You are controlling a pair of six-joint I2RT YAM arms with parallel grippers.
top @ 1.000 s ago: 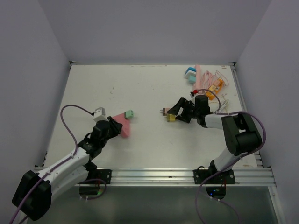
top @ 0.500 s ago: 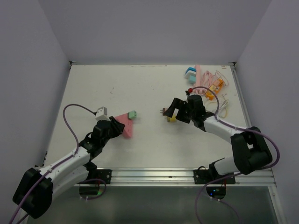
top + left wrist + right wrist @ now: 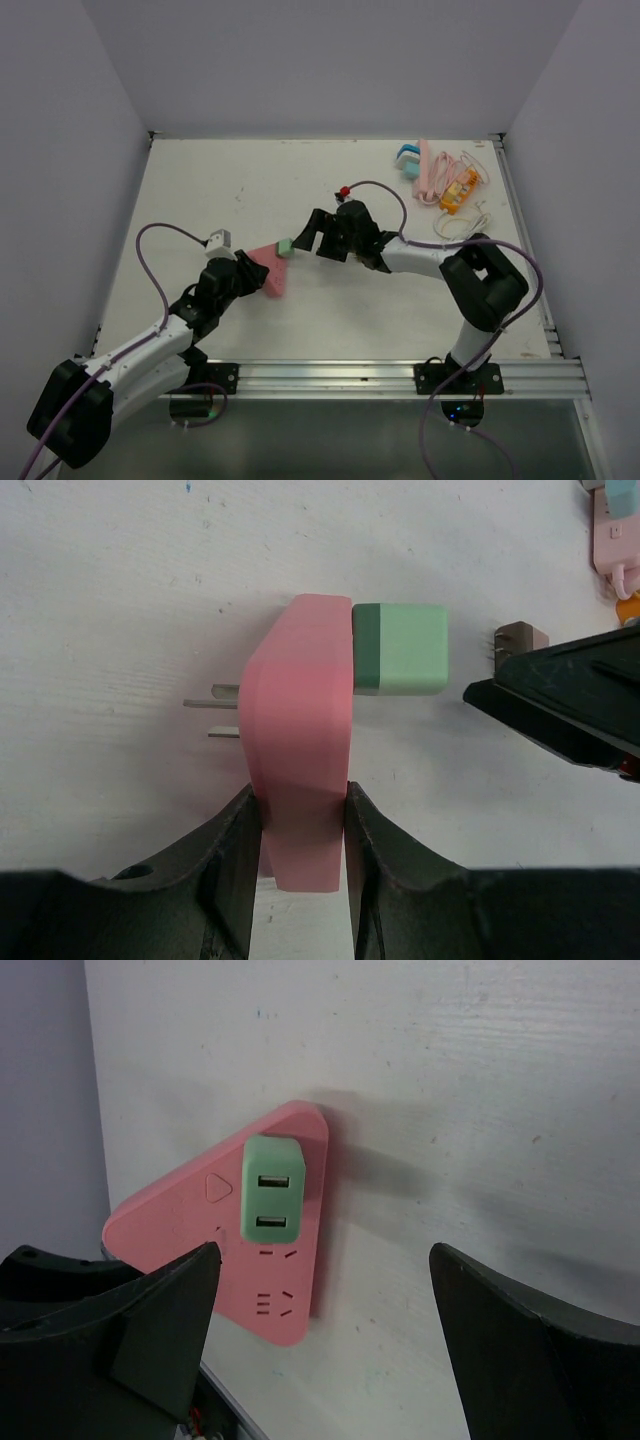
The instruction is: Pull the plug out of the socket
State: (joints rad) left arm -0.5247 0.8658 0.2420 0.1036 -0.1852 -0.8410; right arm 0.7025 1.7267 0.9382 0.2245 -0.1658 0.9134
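A pink triangular socket (image 3: 300, 740) is held up over the white table with a green plug (image 3: 400, 648) pushed into its face. My left gripper (image 3: 300, 820) is shut on the socket's narrow end, pads tight on both sides. In the top view the socket (image 3: 270, 270) sits left of centre, the left gripper (image 3: 248, 274) on its near-left end. My right gripper (image 3: 310, 238) stands open just right of the green plug (image 3: 285, 244), not touching it. In the right wrist view the plug (image 3: 270, 1192) and socket (image 3: 200, 1250) lie ahead of the wide-open right gripper (image 3: 325, 1250).
A small brown plug (image 3: 520, 637) lies on the table behind the right gripper's finger (image 3: 560, 700). A heap of pink, blue and orange adapters and cables (image 3: 445, 175) fills the back right corner. A metal rail (image 3: 400, 375) runs along the near edge.
The right arm has swung left from the small plug near the table's centre to the green plug, its jaws now wide. The left gripper kept its hold on the socket.
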